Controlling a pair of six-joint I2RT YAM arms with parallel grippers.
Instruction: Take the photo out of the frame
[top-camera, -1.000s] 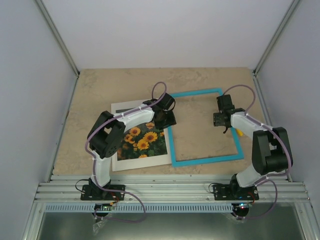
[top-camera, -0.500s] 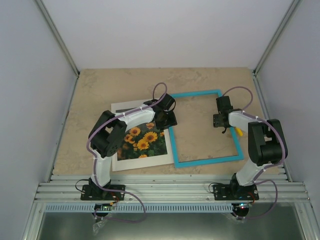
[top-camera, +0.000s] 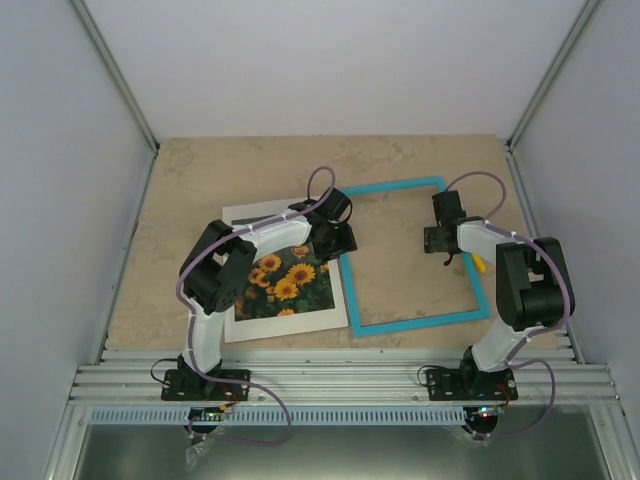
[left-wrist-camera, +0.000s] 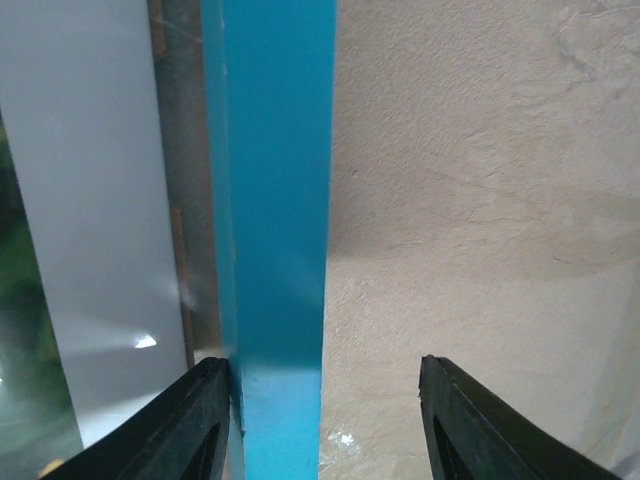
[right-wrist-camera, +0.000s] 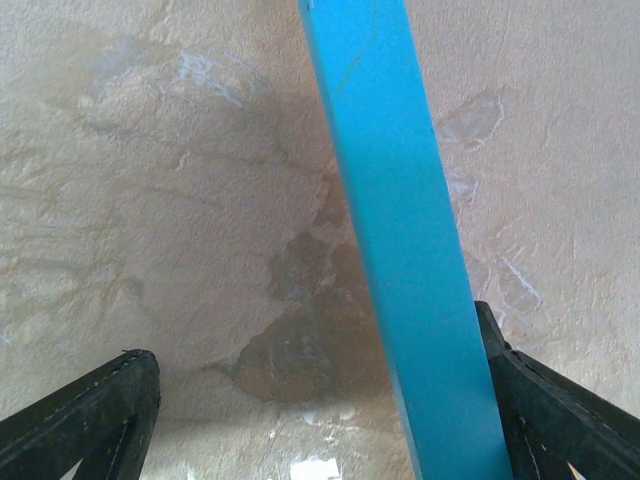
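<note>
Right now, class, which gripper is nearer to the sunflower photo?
Left. The left gripper sits over the left bar of the frame, right beside the photo. The right gripper is over the frame's right bar, across the opening from the photo.

The beige, stone-patterned table (top-camera: 200, 180) carries 3 things directly. The turquoise frame (top-camera: 415, 322) lies right of centre, with bare tabletop showing through its opening. Just beside its left bar, toward the near-left corner, a white sheet (top-camera: 250, 213) lies under the sunflower photo (top-camera: 285, 285).
</note>
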